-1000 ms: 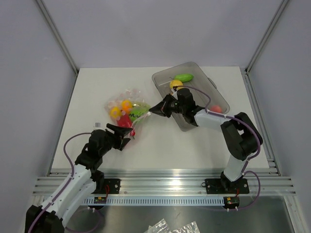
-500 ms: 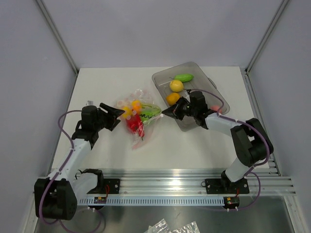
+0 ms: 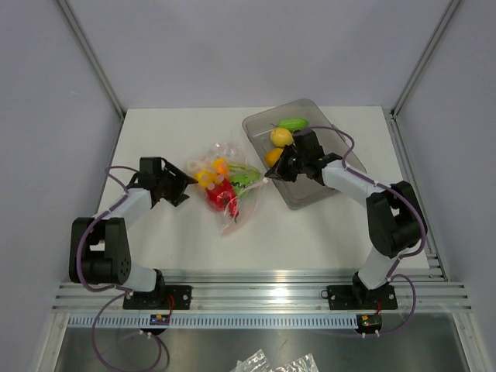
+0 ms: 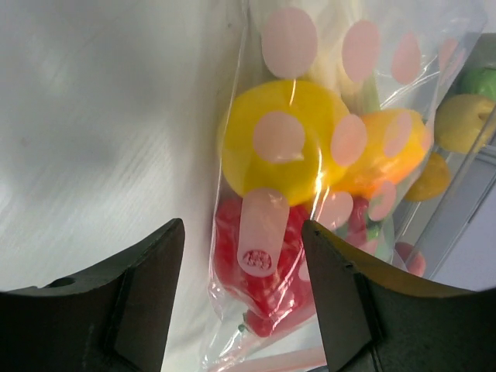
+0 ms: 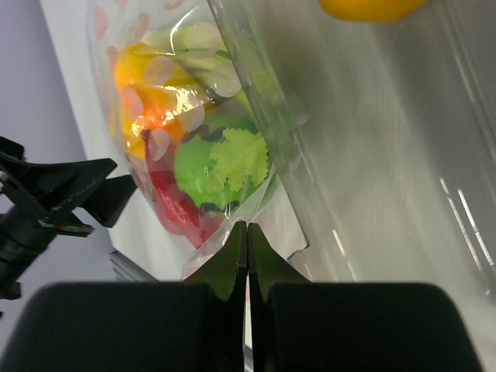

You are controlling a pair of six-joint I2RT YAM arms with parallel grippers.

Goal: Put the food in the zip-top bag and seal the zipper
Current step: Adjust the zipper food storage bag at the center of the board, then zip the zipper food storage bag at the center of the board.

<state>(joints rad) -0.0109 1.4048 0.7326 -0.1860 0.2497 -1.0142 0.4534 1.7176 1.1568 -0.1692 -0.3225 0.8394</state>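
The zip-top bag lies crumpled on the desk, a little left of its middle. Food is bunched inside it: a yellow piece, an orange piece, a red piece and a leafy green piece. The left arm's jaws stand wide just beside the bag's left side, holding nothing (in the wrist view the bagged food shows in the gap between them). The right arm's jaws are pressed flat together on a pinch of film at the bag's right edge. They are beside the near-left corner of the grey tray, which sits toward the desk's far right corner. In the tray lie a green fruit, a yellow fruit and an orange fruit.
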